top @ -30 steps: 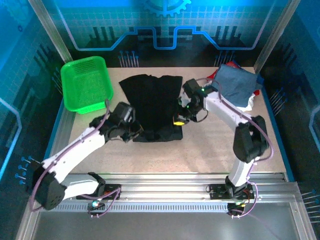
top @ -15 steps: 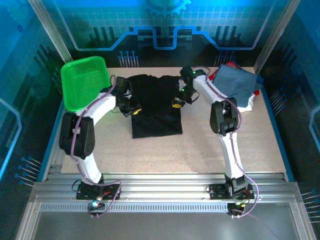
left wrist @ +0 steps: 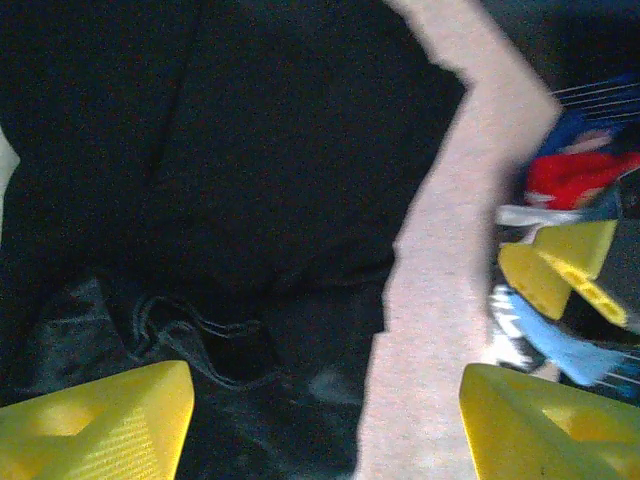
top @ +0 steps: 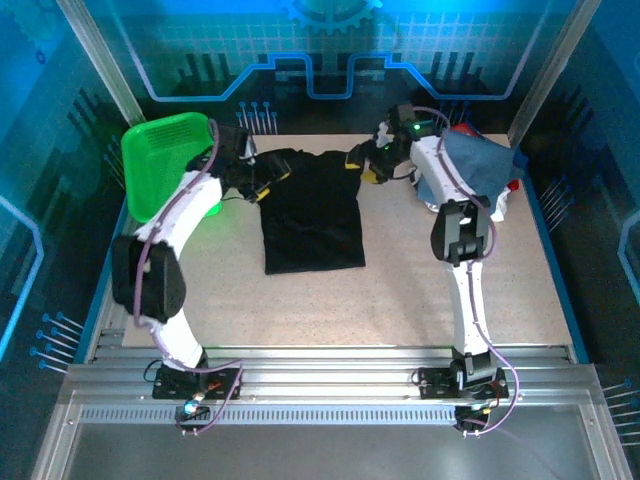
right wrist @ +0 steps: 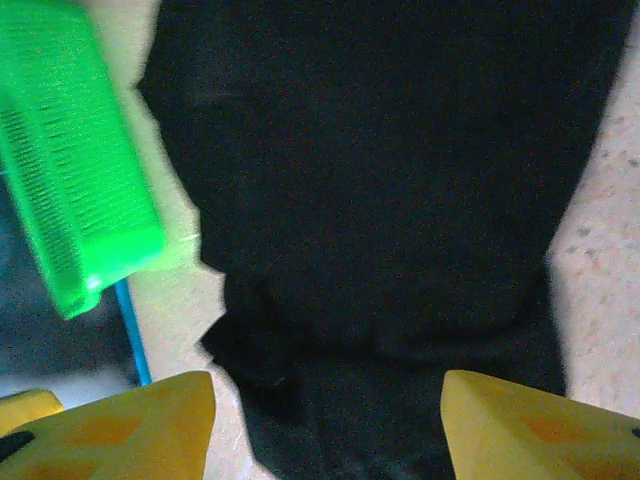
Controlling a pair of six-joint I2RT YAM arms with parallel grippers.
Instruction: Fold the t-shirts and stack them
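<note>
The black t-shirt (top: 310, 215) is spread as a narrowed panel in the middle of the counter (top: 400, 300), its bunched end reaching toward the far edge. Both claws are held over that far end. The left claw (top: 265, 186) is seen with its jaws apart and nothing clamped between them, with rumpled black cloth lying below. The right claw (top: 366, 168) is likewise parted and empty above the cloth.

The step in hand is judged to be the gripping of the shirt's far end. It is best done if both claws are lowered with care, so that no cloth is snagged or dragged. The wrinkled far end should be smoothed before the next fold is taken.

By count:
- One black shirt is laid out.
- Three folded shirts are piled at the far right corner: a slate-blue one (top: 478, 165) on top, with a red one (top: 512, 185) and a white one (top: 497, 205) glimpsed beneath.
- One green basket (top: 165, 165) is set at the far left corner.
- Two claws are present.
</note>
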